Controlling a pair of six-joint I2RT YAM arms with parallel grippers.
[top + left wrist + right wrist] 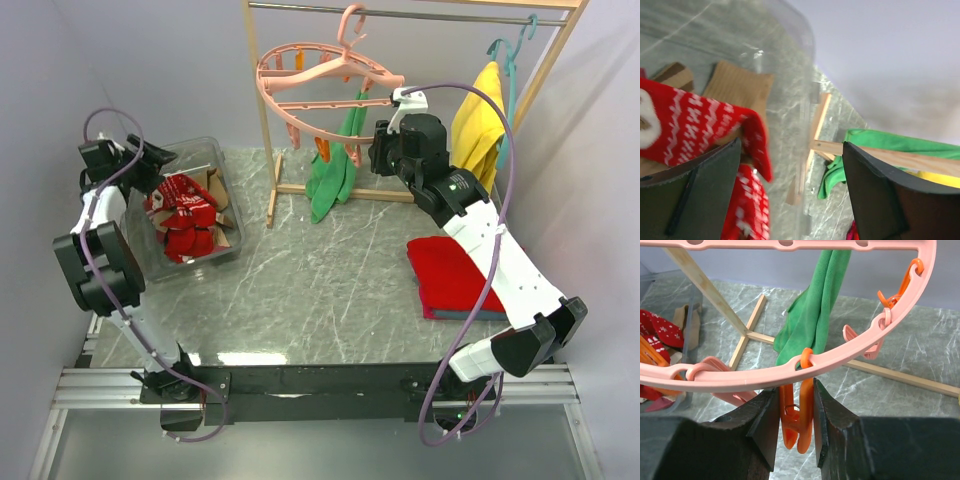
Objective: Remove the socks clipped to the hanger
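Observation:
The salmon-pink hanger ring (322, 95) hangs from the rail at the back. No sock shows on its pegs. My right gripper (384, 152) is at its right rim. In the right wrist view it (796, 415) is shut on an empty orange clip peg (799, 415) under the ring (790, 371). Several socks (185, 218), red, patterned and tan, lie in the clear bin (229, 205) at the left. My left gripper (152, 165) is open and empty above the bin's far end. Its wrist view shows a red patterned sock (695, 130) and a tan sock (737, 87) below it (792, 192).
A long green cloth (335, 172) hangs from the ring's middle. A folded red cloth (450, 275) lies at the right of the table. A yellow cloth (478, 120) hangs on a teal hanger. The wooden rack's post (268, 150) and foot bars stand behind.

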